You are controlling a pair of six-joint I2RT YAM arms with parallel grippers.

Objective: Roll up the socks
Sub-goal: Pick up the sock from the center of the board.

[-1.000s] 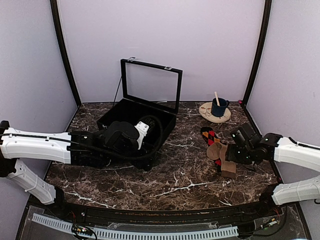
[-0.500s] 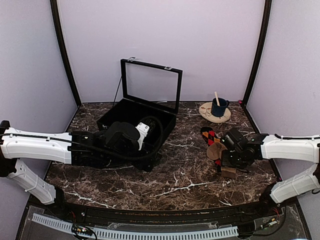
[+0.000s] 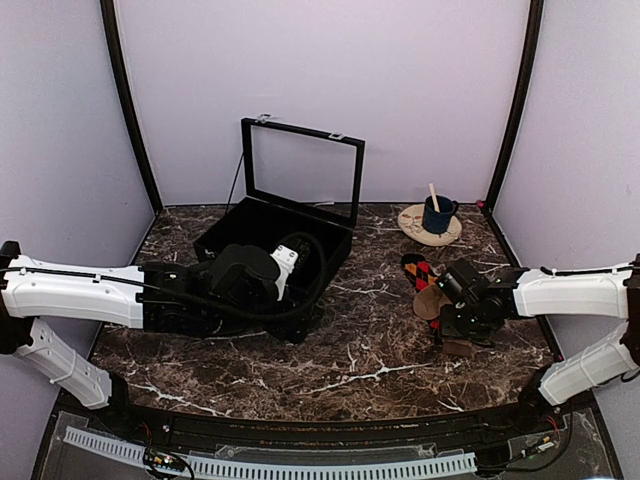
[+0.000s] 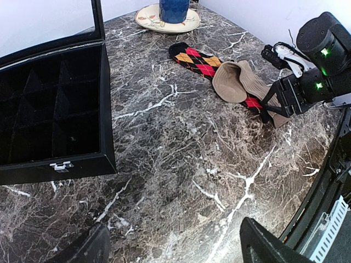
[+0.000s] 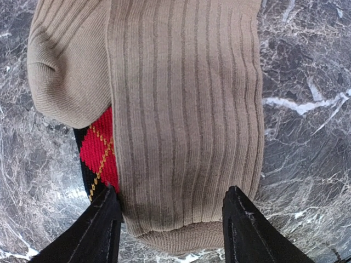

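While the left arm has held its place for the last second, the right gripper (image 5: 171, 190) has slid in over the socks (image 5: 181, 109) and now stands squarely above their near end. Its jaws are apart, and the tan ribbed cuff lies directly between the two fingers (image 5: 104, 224), which straddle it on either side. Whether the tips already press on the fabric cannot be told from these views.

Ahead of the right gripper, the socks run away as a tan band. A second tan lobe bulges off to one side, and a strip of black-and-red argyle shows just inside one finger. They lie flat on the marble table (image 3: 370, 375), not yet rolled, and their position looks unchanged.

That approach probably marks the end of reaching and the start of gripping. The next move would be to close on the cuff and turn it over toward the toe.

The left gripper (image 4: 173, 244) hangs wide open with nothing between its fingers. The black box (image 4: 55, 109) is ahead of it to one side and the socks lie well beyond.
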